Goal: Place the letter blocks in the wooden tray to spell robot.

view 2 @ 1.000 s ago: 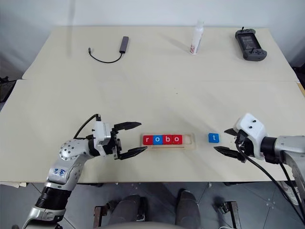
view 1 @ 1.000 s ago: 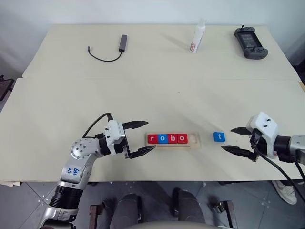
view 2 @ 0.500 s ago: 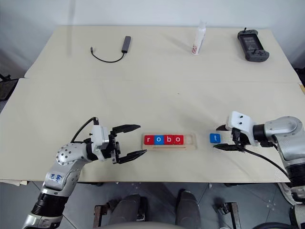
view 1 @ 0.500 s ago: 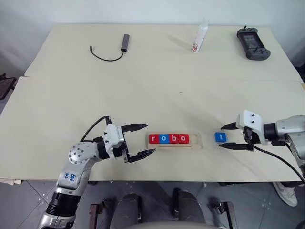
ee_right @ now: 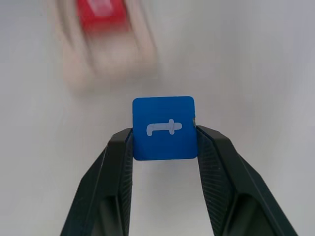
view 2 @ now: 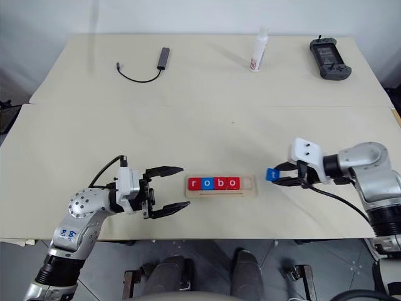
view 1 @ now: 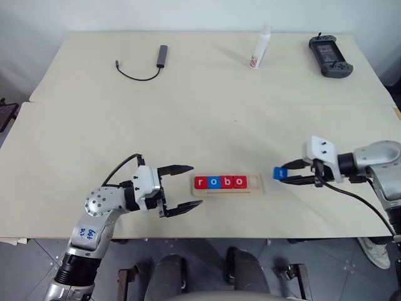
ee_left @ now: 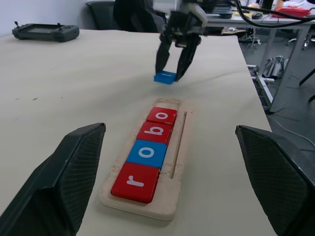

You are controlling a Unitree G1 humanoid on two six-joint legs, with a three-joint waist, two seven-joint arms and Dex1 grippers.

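The wooden tray [view 1: 256, 183] lies near the table's front edge. In its slot sit four letter blocks reading r [view 1: 200, 182], o [view 1: 213, 182], b [view 1: 226, 182], o [view 1: 239, 182], red, blue, red, red. Its right end is bare. My right gripper [view 1: 280, 174] is shut on the blue t block [ee_right: 164, 128], pinching two opposite edges. It holds the block well above the table, a short way right of the tray. My left gripper [view 1: 195, 185] is open, level and empty, just left of the tray's left end and pointing toward it.
At the far side of the table lie a black cable with a hub [view 1: 150, 63], a white bottle [view 1: 258, 53] and a black handheld controller [view 1: 329, 55]. A seam [view 1: 188, 103] crosses the tabletop. The front edge runs close below the tray.
My right gripper reached the t block, shut on it and carried it left toward the tray, lifting it off the table. The left gripper stayed where it was.
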